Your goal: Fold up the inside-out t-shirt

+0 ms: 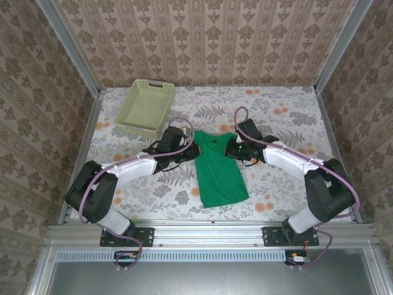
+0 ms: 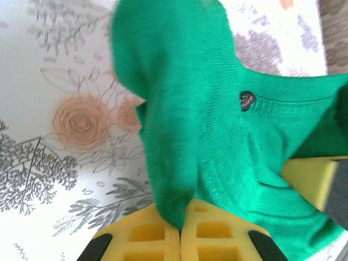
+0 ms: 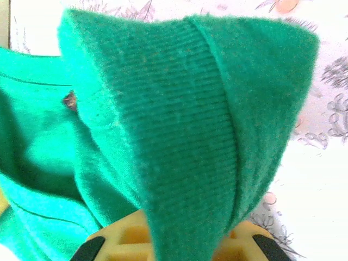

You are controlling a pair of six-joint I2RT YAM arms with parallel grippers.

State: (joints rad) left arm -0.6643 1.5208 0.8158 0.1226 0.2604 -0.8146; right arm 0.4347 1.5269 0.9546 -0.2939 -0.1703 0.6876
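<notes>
Both left gripper (image 1: pixel 190 150) and right gripper (image 1: pixel 235 150) clamp the t-shirt (image 1: pixel 218 177) shoulders.

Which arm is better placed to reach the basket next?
Left, probably. The pale yellow-green plastic lattice basket sits just beyond the left hand; the right hand is across the bright green cloth t-shirt. Both hands grip it.

The word "size" can be read. A small dark label (image 2: pixel 247 100) is seen at the t-shirt (image 2: pixel 217 141) neckline, its other marks too blurred to be made out.
</notes>
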